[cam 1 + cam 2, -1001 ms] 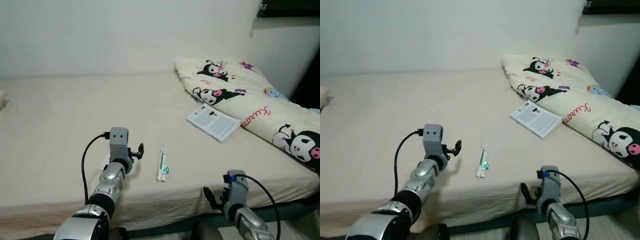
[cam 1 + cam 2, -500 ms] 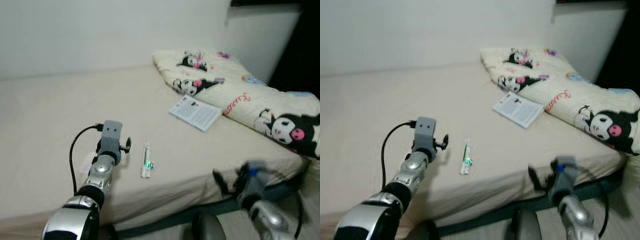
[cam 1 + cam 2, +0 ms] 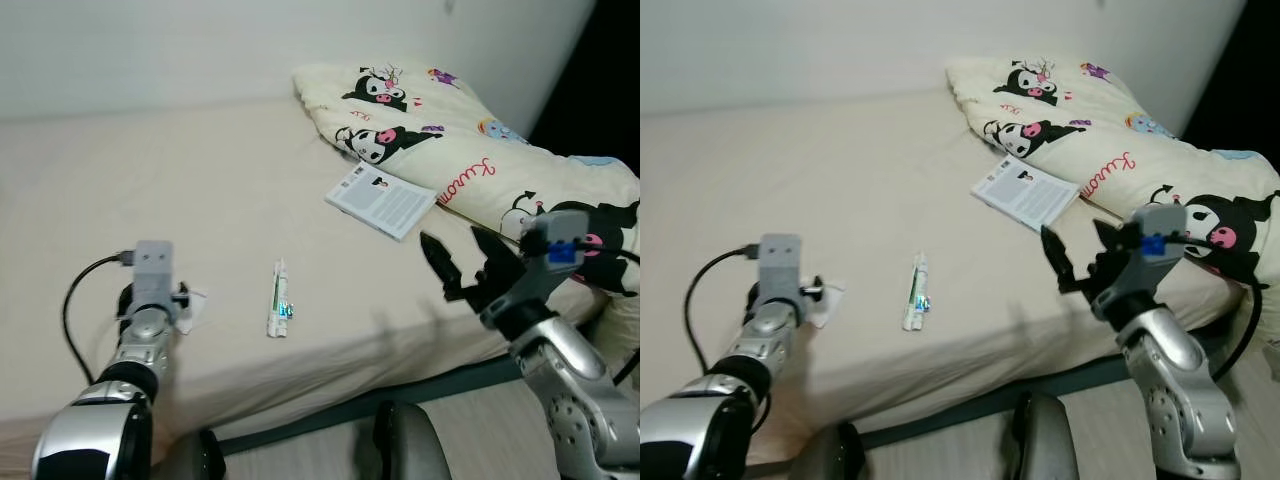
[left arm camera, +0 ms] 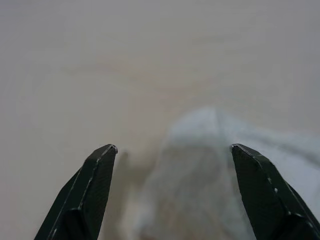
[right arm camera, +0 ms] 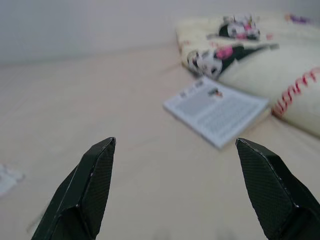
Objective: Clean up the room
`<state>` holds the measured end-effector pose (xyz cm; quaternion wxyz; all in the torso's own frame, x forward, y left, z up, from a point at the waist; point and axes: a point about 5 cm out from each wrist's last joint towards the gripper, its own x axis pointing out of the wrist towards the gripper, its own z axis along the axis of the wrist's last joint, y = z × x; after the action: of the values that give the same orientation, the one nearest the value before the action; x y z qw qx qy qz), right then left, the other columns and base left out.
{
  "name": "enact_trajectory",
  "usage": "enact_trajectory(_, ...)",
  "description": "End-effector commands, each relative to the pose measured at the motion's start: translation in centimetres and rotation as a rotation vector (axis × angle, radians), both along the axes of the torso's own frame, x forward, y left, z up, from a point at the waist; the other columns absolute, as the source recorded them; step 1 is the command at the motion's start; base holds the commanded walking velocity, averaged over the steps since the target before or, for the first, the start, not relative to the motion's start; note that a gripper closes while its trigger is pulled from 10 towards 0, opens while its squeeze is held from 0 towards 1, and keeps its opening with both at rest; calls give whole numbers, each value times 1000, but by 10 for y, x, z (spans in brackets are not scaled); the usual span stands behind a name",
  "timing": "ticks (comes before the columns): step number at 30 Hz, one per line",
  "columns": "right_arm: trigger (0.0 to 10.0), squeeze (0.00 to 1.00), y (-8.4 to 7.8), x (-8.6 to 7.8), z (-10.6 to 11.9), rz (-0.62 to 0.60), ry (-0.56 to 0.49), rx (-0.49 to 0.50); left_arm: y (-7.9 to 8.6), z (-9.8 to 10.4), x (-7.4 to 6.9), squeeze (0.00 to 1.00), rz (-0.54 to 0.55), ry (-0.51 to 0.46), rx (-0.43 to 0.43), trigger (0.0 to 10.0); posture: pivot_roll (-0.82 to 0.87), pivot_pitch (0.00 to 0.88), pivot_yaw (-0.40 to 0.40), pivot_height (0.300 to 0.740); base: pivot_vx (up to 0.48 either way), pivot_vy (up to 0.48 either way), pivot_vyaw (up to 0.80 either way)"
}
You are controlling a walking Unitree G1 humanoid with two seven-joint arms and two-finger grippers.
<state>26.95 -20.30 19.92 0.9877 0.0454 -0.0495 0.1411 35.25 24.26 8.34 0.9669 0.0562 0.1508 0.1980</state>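
The left end effector [image 4: 170,165] hangs low over the bed [image 3: 200,200], fingers spread wide, with a crumpled white tissue [image 3: 190,306] just ahead between them. To its right lies a tube [image 3: 276,298], long axis running away from the robot. Further right, the right end effector [image 3: 470,262] is raised, fingers apart, facing a booklet [image 3: 380,199] beside the cartoon-print quilt [image 3: 480,170].

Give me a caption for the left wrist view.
Open left end effector poised over a crumpled white tissue on the beige bed sheet.
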Motion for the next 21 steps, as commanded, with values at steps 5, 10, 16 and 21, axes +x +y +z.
enact_trajectory(5,10000,0,-3,-2,-2,-45,73,-37,-10,-26,-12,0,-24,64,-184,10000,-153,202,-14,451,0,0,0)
enact_trajectory(10,10000,0,-8,-2,1,-89,91,-44,-38,-38,-14,0,-147,61,-365,353,-163,201,-17,451,0,0,0)
enact_trajectory(16,10000,0,-8,-2,-1,-101,105,-48,-46,-40,-14,0,-176,68,-371,0,-158,201,-19,451,0,0,0)
enact_trajectory(21,10000,0,-3,4,-4,-92,117,-46,-43,-37,-13,0,-168,52,-362,0,-143,199,-19,451,0,0,0)
